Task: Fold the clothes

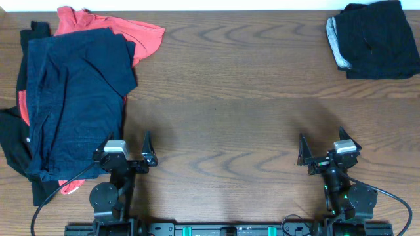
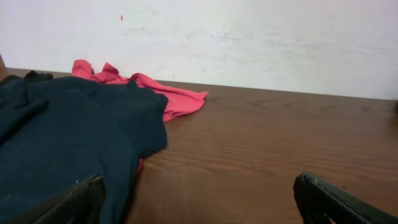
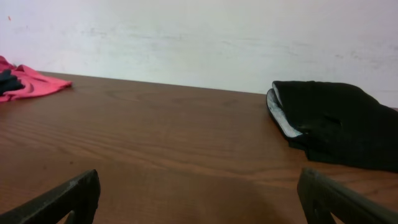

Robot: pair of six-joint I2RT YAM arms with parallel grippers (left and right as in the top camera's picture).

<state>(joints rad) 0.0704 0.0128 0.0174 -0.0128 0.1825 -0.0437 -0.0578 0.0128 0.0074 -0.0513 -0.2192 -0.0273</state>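
Note:
A heap of clothes lies at the table's left: a large dark navy garment [image 1: 75, 98] on top of a coral-red shirt [image 1: 141, 36], with black cloth [image 1: 13, 141] at the left edge. In the left wrist view the navy garment [image 2: 68, 137] and the red shirt [image 2: 180, 99] show too. A folded black and grey stack [image 1: 374, 39] lies at the far right, also in the right wrist view [image 3: 336, 121]. My left gripper [image 1: 128, 152] is open and empty beside the heap's near edge. My right gripper [image 1: 321, 152] is open and empty over bare wood.
The wooden table [image 1: 230, 118] stretches between the heap and the stack. A pale wall [image 2: 249, 37] stands behind the far edge. A black cable [image 1: 49, 200] runs by the left arm base.

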